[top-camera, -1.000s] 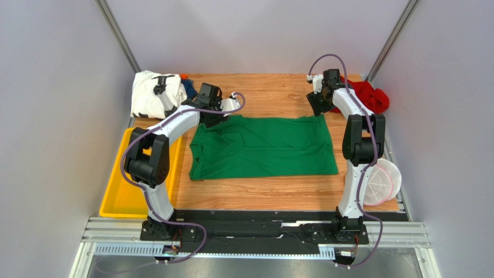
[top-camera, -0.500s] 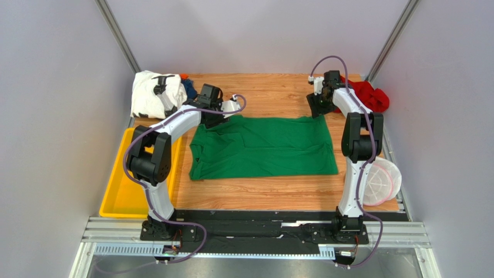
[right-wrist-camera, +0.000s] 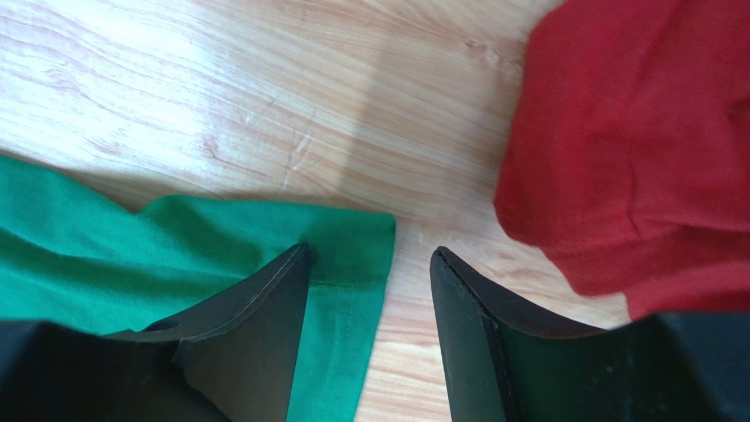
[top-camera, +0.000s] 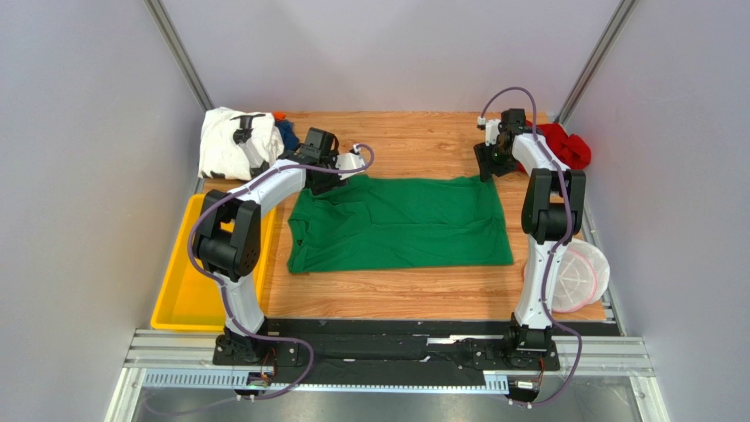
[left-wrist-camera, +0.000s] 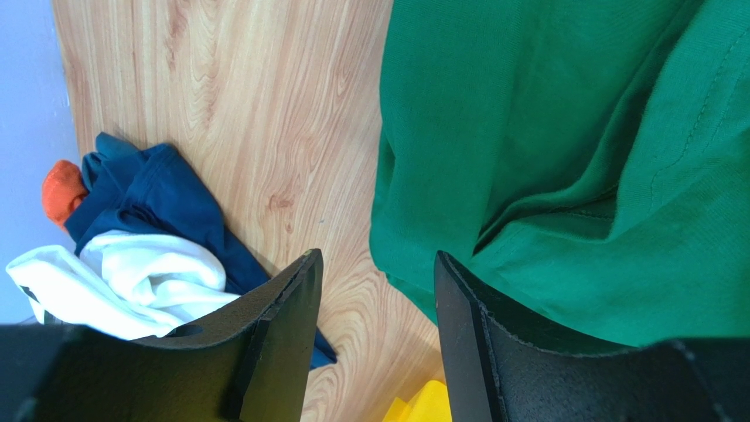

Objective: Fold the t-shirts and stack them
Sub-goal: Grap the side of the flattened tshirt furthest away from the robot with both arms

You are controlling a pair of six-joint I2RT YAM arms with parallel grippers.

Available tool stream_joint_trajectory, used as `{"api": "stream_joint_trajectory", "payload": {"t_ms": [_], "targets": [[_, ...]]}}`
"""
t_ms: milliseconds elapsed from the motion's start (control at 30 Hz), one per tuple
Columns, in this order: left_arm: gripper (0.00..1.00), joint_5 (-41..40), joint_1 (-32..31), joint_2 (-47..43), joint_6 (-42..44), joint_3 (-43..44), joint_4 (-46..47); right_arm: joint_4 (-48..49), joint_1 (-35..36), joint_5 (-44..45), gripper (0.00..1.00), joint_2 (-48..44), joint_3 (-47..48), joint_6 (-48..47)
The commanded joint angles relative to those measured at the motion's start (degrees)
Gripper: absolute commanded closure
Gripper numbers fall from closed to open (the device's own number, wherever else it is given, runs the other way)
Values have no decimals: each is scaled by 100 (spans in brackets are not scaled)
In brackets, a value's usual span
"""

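The green t-shirt lies spread flat across the middle of the wooden table. My left gripper is open above its far left corner; the left wrist view shows green cloth beside the open fingers and nothing held. My right gripper is open over the shirt's far right corner, nothing between its fingers. The red shirt lies bunched at the far right, also in the right wrist view. The white printed shirt and dark blue shirt lie heaped at the far left.
A yellow tray sits along the table's left edge. A round white-and-pink mesh basket stands at the near right, by the right arm. An orange bit of cloth lies beside the dark blue shirt. Grey walls close in on both sides.
My right gripper has moved slightly down, still over the green shirt's far right corner, which now lies flat. My left gripper has barely moved.
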Motion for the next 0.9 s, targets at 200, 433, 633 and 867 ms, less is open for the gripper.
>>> {"api": "stream_joint_trajectory", "payload": {"t_ms": [200, 433, 633, 867], "targets": [[43, 9, 41, 38, 104, 52, 38, -276, -55, -385, 48, 329, 540, 63], [43, 0, 49, 143, 131, 113, 73, -338, -55, -377, 92, 408, 628, 36], [43, 167, 163, 494, -18, 631, -172, -329, -55, -341, 100, 303, 540, 10], [43, 509, 295, 855, -203, 1342, -419, -329, -64, -376, 100, 57, 251, -43]]}}
